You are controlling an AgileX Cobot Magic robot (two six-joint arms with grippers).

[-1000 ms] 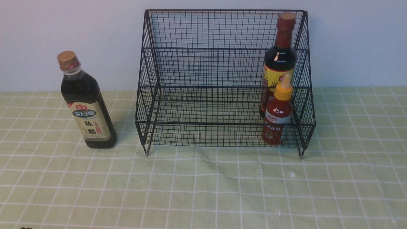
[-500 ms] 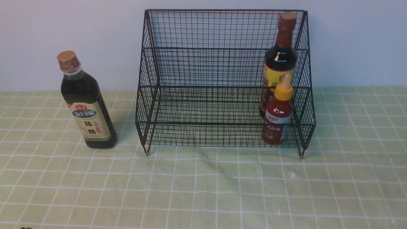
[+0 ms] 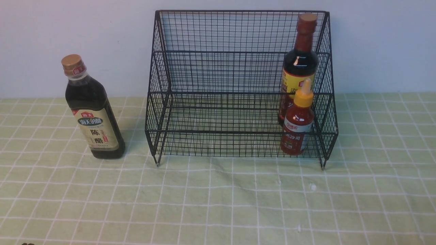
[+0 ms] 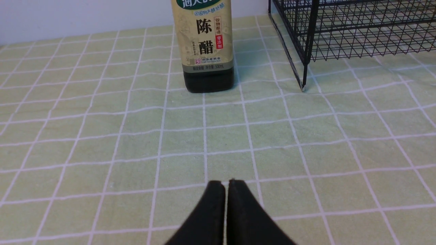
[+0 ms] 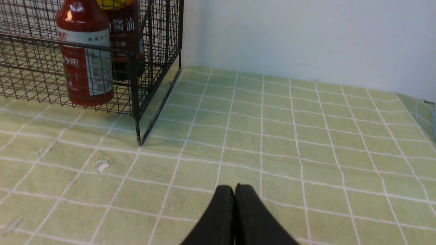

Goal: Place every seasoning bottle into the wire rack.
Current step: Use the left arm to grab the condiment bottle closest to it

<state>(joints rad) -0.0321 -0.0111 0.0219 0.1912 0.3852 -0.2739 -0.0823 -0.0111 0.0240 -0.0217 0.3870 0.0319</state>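
The black wire rack (image 3: 218, 71) stands at the back middle of the table. Inside its right end stand a tall dark bottle with a maroon cap (image 3: 299, 64) on the rear tier and a small red sauce bottle with a yellow nozzle (image 3: 298, 122) on the front tier, both upright. A dark bottle with a gold cap and beige label (image 3: 91, 112) stands upright on the cloth left of the rack. My left gripper (image 4: 226, 182) is shut and empty, well short of that bottle (image 4: 206, 44). My right gripper (image 5: 234, 186) is shut and empty, well short of the rack.
A green checked cloth (image 3: 218, 204) covers the table, with a pale wall close behind the rack. Small white specks (image 5: 101, 165) lie on the cloth in front of the rack's right end. The cloth's far right edge (image 5: 425, 105) shows in the right wrist view.
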